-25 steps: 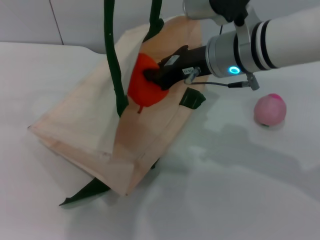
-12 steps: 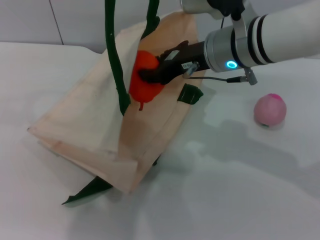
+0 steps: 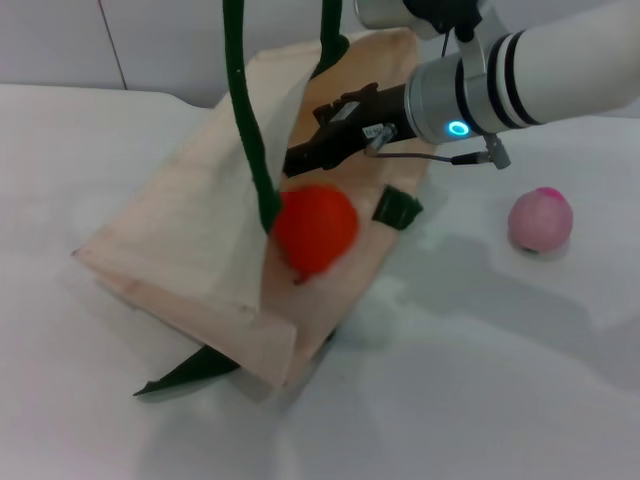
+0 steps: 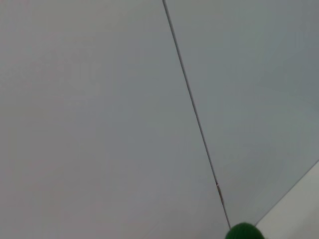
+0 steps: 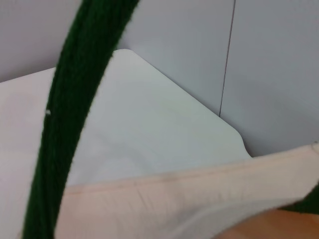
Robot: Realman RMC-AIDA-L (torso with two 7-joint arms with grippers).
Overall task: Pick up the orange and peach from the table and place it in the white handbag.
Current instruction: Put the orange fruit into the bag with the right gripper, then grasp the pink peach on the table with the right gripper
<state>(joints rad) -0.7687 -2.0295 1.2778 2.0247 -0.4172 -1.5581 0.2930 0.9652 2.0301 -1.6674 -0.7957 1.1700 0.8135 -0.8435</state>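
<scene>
Orange (image 3: 316, 228) loose at white handbag (image 3: 190, 240) mouth, clear of right tool (image 3: 300, 160), spread empty. Could roll onto worktop (image 3: 480, 380) if handle slackens. Peach (image 3: 540, 220) waiting.

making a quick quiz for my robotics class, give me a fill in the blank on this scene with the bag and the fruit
1. The orange is no longer held; it shows at the mouth of the white ____.
2. The peach lies on the ____, to the right of the white handbag.
3. The right gripper reaches over the bag with nothing in it, just ____ the orange in the head view.
4. The bag's rope handles are dark ____.

Missing words: handbag; table; above; green
</scene>
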